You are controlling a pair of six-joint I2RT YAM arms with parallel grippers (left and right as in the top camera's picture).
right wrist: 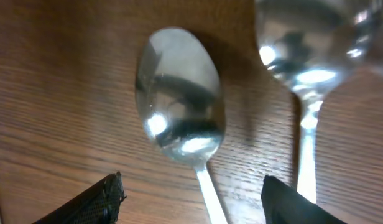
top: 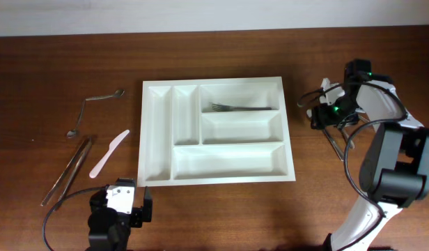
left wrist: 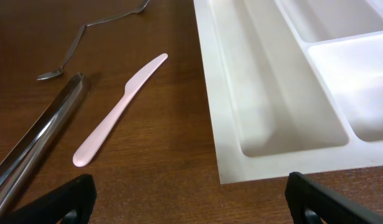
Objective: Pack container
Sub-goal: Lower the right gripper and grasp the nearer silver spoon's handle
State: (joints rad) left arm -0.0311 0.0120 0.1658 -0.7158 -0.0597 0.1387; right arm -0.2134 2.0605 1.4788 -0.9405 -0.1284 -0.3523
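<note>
The container (top: 153,132) is a white cutlery tray lying flat mid-table, with a metal fork (top: 242,107) in its upper short compartment. Its near left corner (left wrist: 253,162) fills the right of the left wrist view. My left gripper (left wrist: 198,202) stands wide open low over bare wood by that corner, seen from above at the table's front edge (top: 122,203). To the right of the tray, my right gripper (top: 326,111) hangs open close above two metal spoons. The handle of one spoon (right wrist: 179,106) runs between my open fingers (right wrist: 98,199). The second spoon (right wrist: 309,50) lies beside it.
Left of the tray lie a pink plastic knife (left wrist: 117,112), long metal tongs (left wrist: 36,143) and two small spoons. In the overhead view they are spread over the left side, the knife (top: 108,153) nearest the tray.
</note>
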